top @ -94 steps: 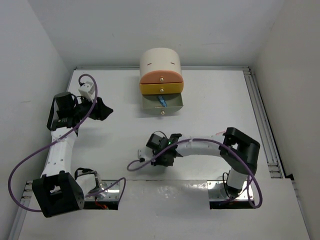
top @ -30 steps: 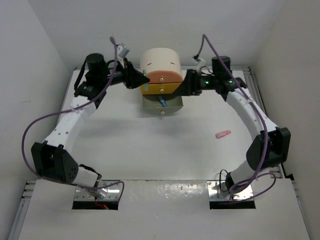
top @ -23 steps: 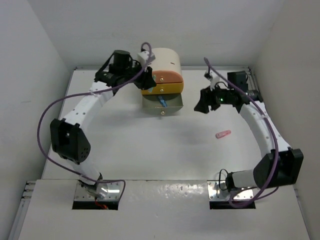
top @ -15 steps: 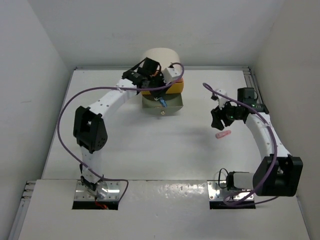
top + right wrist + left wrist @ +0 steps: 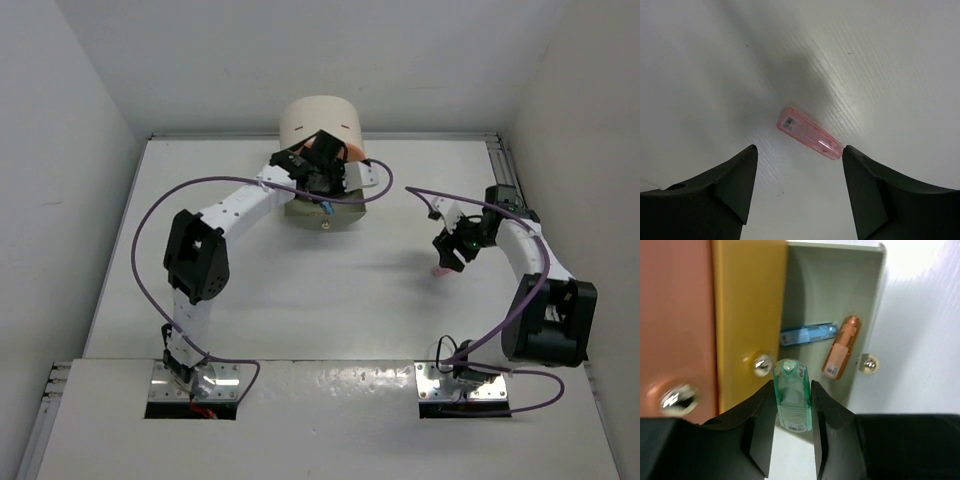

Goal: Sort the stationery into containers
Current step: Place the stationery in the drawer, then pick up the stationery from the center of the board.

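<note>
White link tubes on the left arm (image 5: 237,205) and right arm (image 5: 531,252), black joint housings (image 5: 196,265), matte black wedge-shaped fingers (image 5: 722,187); purple cables (image 5: 136,265) trail behind each wrist.

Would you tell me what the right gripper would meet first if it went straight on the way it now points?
Most likely the pink capsule, lying on the white table in line with the open right gripper; depth is unclear.

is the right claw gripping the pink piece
No, the pink piece lies flat on the table below the open right claw, touching neither side.
</note>
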Tool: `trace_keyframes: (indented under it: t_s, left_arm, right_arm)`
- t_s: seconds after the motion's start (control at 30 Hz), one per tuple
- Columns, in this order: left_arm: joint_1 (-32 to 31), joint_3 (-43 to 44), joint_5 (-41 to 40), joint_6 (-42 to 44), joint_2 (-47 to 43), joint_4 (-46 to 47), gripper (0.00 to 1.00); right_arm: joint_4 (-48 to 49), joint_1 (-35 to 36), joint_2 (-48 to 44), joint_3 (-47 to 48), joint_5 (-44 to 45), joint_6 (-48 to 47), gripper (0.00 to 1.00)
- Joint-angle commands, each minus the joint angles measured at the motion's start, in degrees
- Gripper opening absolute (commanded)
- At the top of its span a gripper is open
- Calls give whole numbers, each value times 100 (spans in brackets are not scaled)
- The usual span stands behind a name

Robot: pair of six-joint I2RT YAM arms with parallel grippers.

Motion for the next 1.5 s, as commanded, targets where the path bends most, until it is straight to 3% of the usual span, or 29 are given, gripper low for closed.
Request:
trace_keyframes:
  t_s: [0.0,0.1,0.23,0.53,0.73,0.93,1.2,1.37,1.47]
  left_arm:
    - [-95,-98,-308,284,147,55,32]
    - [-121,-142,-273,258,226,81,36]
    - [-113,-124,-203,179,332,90,49]
    - [-130,77,-194,-23,219,169,55]
    - [-69,78,1025,-577,-520,248,60]
    - [116,-212,2387,-1262,-1372,459,62]
    - [643,-283,3418,-2185,-1882,643,64]
    - [968,-607,3621,-2256,-2093,687,64]
    - [1179,-879,3700,-2239,-2277,687,64]
  right_arm:
    - [107,-57,164,59,-126,-552,68]
    - [124,-101,244,7,-126,-701,68]
    - [229,-128,297,-133,-47,-1158,68]
    - [-278,-224,692,85,-73,-2379,61]
    - [-667,-242,859,165,15,-3670,60]
    - [-693,-84,1289,402,191,-3953,60]
    - [-562,188,1878,490,568,-4059,59]
    - [-535,320,2099,481,797,-4121,49]
    - [-693,417,2099,543,867,-4051,30]
